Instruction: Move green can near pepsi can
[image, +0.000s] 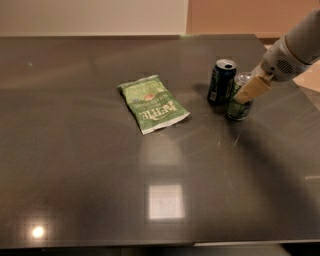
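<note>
The green can (237, 109) stands upright on the dark table (100, 175), at the right and just to the right of the pepsi can (221, 82). The two cans stand almost touching. The pepsi can is dark blue with an open silver top. My gripper (250, 90) reaches in from the upper right and sits at the green can's upper part. Its tan tip covers the front of the can's top. The white arm (292, 50) runs off the right edge.
A flat green chip bag (152, 103) lies left of the cans, near the table's middle. The table's far edge meets a pale wall (95, 15). A bright light reflection (165, 201) shows on the near tabletop.
</note>
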